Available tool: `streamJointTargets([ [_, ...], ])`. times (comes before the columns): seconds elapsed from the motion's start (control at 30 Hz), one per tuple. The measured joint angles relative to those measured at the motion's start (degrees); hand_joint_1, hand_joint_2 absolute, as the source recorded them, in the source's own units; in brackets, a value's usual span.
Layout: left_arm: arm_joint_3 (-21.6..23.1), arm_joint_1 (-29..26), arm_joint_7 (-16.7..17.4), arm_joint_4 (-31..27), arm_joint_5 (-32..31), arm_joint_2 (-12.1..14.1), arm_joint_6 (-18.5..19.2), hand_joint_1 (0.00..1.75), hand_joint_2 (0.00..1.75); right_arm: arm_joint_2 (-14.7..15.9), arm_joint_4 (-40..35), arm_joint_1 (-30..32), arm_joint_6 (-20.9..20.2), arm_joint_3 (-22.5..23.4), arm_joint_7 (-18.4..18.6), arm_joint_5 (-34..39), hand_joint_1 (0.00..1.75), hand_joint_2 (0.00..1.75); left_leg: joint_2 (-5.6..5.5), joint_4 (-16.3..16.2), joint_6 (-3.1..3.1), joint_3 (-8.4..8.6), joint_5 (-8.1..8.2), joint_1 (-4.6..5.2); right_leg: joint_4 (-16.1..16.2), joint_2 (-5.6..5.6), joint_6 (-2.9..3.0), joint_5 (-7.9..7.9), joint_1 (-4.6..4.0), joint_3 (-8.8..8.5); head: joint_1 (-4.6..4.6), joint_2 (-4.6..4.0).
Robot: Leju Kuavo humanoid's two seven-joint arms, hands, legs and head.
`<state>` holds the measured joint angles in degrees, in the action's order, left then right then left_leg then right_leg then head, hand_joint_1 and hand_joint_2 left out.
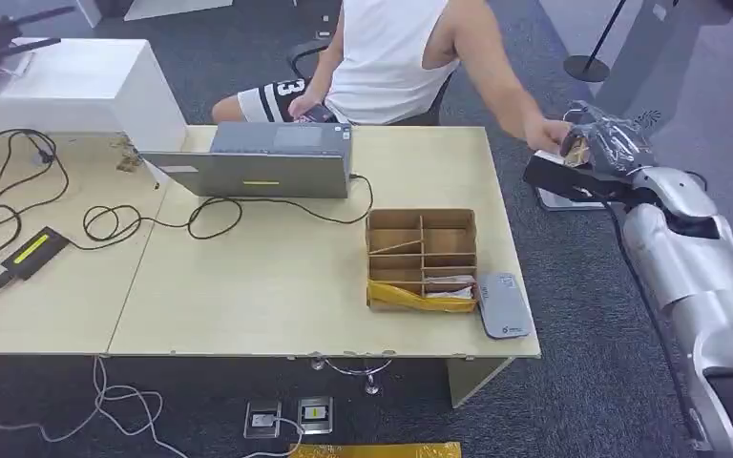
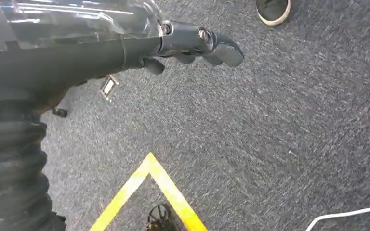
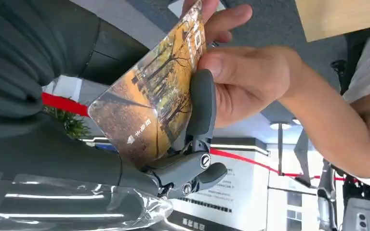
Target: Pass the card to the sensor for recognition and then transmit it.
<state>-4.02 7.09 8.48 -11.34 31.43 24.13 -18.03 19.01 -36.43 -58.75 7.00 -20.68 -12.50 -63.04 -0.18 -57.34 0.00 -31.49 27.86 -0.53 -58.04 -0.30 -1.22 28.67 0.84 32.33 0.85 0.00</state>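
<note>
Our right hand (image 1: 603, 143) reaches out past the far right corner of the worktop (image 1: 277, 277), with its fingers (image 3: 200, 103) clamped on the card (image 3: 149, 103), an autumn-coloured card with trees printed on it. A seated person's hand (image 3: 243, 79) grips the same card at its other end, so both hold it at once. Our left hand (image 2: 192, 45) hangs over grey carpet with a yellow floor marking (image 2: 149, 192), its fingers open and holding nothing. On the worktop we see an open laptop (image 1: 253, 160), a divided cardboard box (image 1: 422, 258), and a grey sensor (image 1: 503, 305) lying just beside the box near the front right corner.
</note>
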Motion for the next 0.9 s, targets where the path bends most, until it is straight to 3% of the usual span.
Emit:
streamJointTargets([
  [0.23, -0.42, -0.06, 0.0, 0.0, 0.39, -0.31, -0.07, 0.0, 1.75, -1.7, 4.48, -1.37, 1.09, -1.51, 0.33, -0.17, 1.75, 1.75, -0.02, 0.0, 0.0, 0.0, 0.0, -0.01, 0.0, -0.03, 0.0, 0.0, -0.01, -0.01, -0.02, 0.02],
  [0.27, -0.57, -0.06, 0.0, 0.0, 0.39, -0.31, -0.07, 0.0, 1.75, -1.83, 4.89, -1.5, 1.16, -1.7, 0.33, -0.17, 1.38, 1.75, -0.02, 0.0, 0.0, 0.0, 0.0, -0.01, 0.0, -0.02, 0.0, 0.0, 0.0, 0.0, 0.0, 0.02],
  [0.3, -0.59, -0.06, 0.0, 0.0, 0.39, -0.31, -0.07, 0.0, 1.75, -1.99, 5.31, -1.6, 1.27, -1.92, 0.33, -0.17, 0.0, 1.75, -0.01, 0.0, 0.0, 0.0, 0.0, -0.01, 0.0, -0.01, 0.0, 0.0, -0.01, 0.0, 0.0, 0.02],
  [0.53, -1.12, -0.06, 0.02, 0.0, 0.92, -0.74, -1.03, 0.0, 1.75, -2.62, 7.28, -2.0, 5.42, -2.75, -0.11, 0.83, 0.0, 1.75, 0.0, -0.01, 0.0, 0.01, 0.0, 0.0, 0.0, 0.0, 0.0, 0.0, 0.0, 0.01, 0.0, 0.02],
  [0.73, -1.53, -0.08, 0.02, 0.0, 0.92, -1.25, -2.01, 0.0, 1.75, -3.08, 7.97, -3.11, 9.18, -2.4, -4.36, 7.53, 0.0, 1.75, 0.0, -0.01, 0.0, 0.02, 0.0, 0.0, 0.0, 0.0, 0.0, 0.0, -0.01, 0.0, 0.0, 0.02],
  [0.83, -1.55, -0.08, -0.07, 0.0, 0.53, -1.46, -2.23, 0.0, 1.75, -3.34, 7.67, -3.55, 8.03, -1.44, -7.08, 14.17, 0.0, 1.75, 0.0, -0.01, 0.0, 0.02, 0.0, -0.01, 0.0, 0.0, 0.0, 0.0, -0.01, -0.01, 0.0, 0.0],
  [0.9, -1.55, -0.08, -0.24, 0.0, 0.18, -1.62, -2.3, 0.0, 1.75, -3.56, 6.43, -3.54, 4.86, -0.48, -8.28, 21.03, 0.0, 1.75, 0.0, -0.01, 0.0, 0.02, -0.01, 0.0, -0.01, 0.0, 0.0, 0.0, 0.0, -0.01, 0.0, 0.02],
])
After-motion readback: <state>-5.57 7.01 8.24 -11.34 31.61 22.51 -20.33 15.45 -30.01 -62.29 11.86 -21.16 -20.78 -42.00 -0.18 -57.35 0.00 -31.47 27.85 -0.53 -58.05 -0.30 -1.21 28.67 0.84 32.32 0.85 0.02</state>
